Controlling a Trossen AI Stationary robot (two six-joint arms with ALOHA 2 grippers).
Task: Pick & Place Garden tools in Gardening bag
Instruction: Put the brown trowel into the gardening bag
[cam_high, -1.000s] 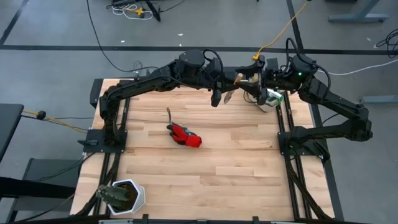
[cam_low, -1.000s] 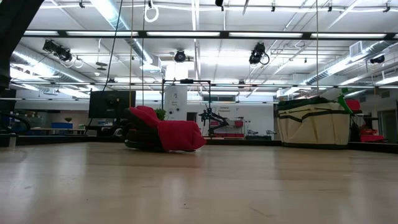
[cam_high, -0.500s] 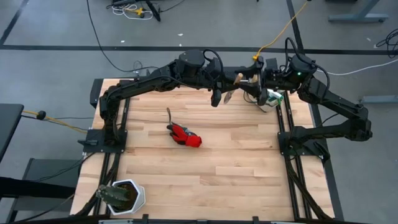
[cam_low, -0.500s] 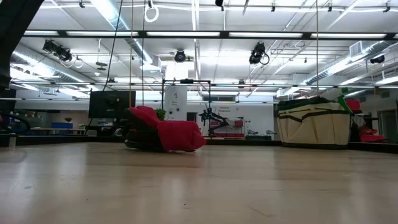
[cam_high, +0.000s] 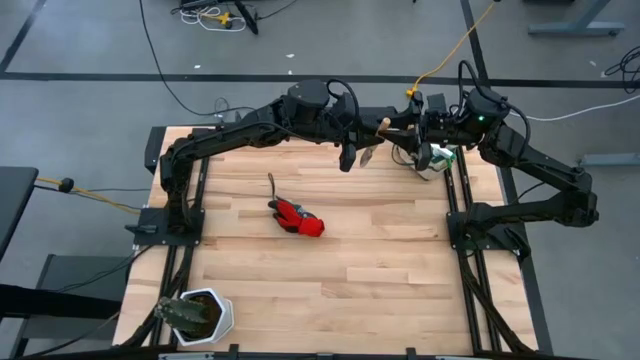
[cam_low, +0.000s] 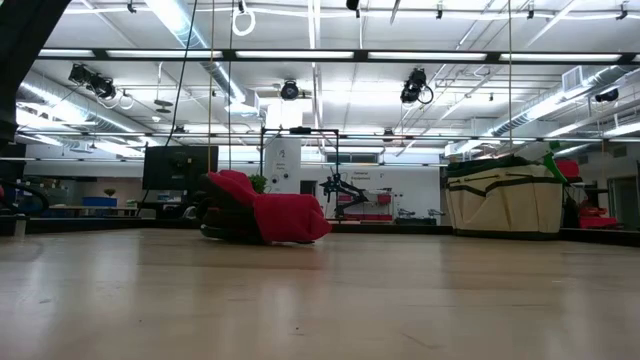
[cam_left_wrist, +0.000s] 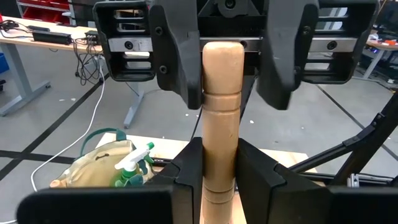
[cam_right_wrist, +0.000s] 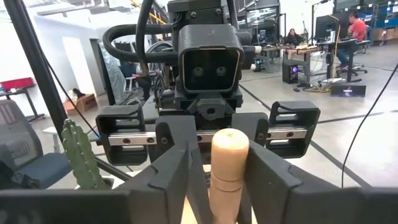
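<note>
Above table, left claw (cam_high: 385, 125) gripping trowel (cam_high: 372, 146), right claw closing on it

The worktop (cam_high: 350, 260) is pale blond wood in lengthwise planks, some strips a shade darker. Left of centre in the high view lies a bright red glove (cam_high: 300, 217) with a dark cuff, beside a slim dark grey metal tool (cam_high: 271, 185). Lower left, a white pot (cam_high: 215, 318) holds a dark green plant (cam_high: 183, 312). Both arms are black. Upper right, the beige gardening bag (cam_low: 505, 200) carries dark green trim, with a translucent green watering vessel (cam_left_wrist: 134, 169), white at its nozzle. The handle (cam_left_wrist: 221, 118) between the black fingers (cam_left_wrist: 180, 56) is light tan wood. The floor (cam_high: 90, 100) is grey, crossed by a yellow cable (cam_high: 455, 45).
</note>
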